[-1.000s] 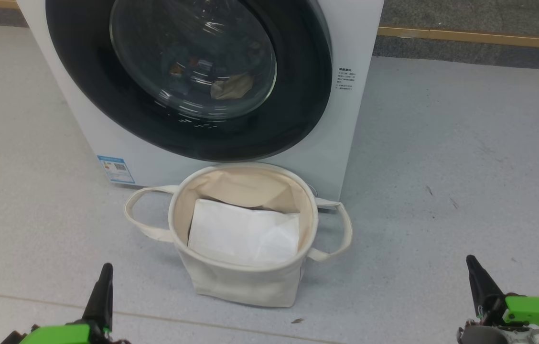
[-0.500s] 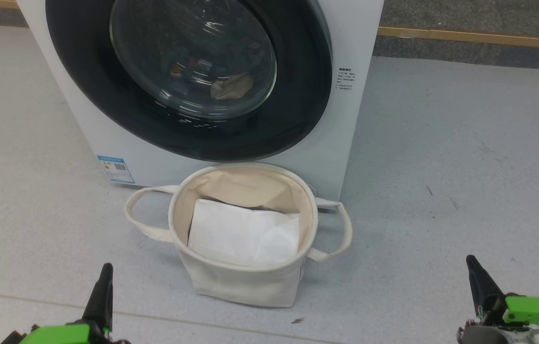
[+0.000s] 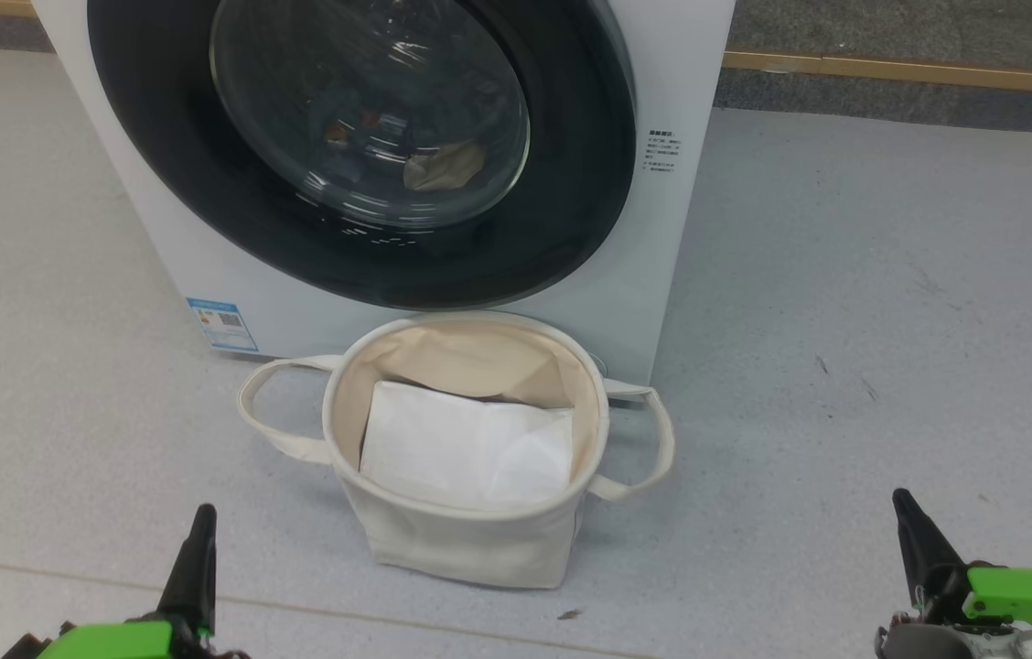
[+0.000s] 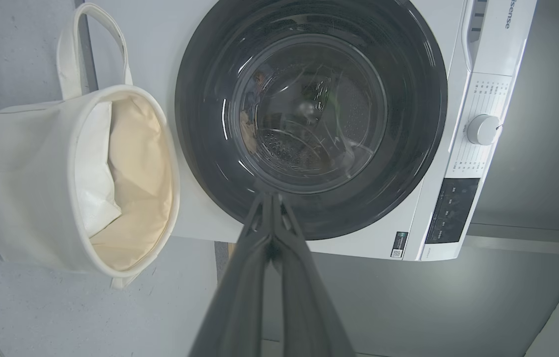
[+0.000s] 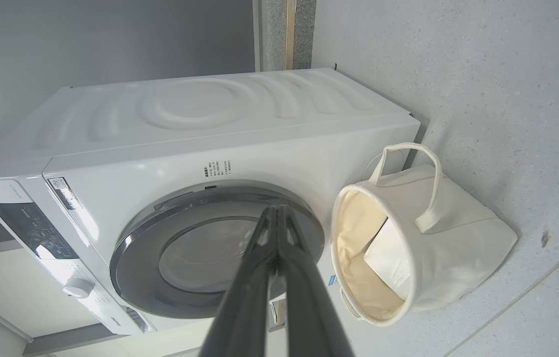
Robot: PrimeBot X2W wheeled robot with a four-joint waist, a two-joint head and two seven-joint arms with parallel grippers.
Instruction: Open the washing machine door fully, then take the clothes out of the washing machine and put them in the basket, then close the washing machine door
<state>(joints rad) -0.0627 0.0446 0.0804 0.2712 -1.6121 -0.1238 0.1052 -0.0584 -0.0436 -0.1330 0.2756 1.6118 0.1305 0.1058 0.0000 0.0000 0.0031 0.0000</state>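
While the washing machine door (image 3: 370, 91) is shut, the basket (image 3: 461, 549) sits right below, handy for the clothes (image 3: 443, 167). The left gripper (image 3: 202, 517) and right gripper (image 3: 902, 503) wait low, fingers (image 4: 247, 277) pinched together, empty.

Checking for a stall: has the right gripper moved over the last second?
No. The right gripper holds the same spot relative to the basket.

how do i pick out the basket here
Find the white washing machine with the black-rimmed round door. The basket stands on the floor just before it: a cream canvas tub with two looped handles, a white sheet inside.
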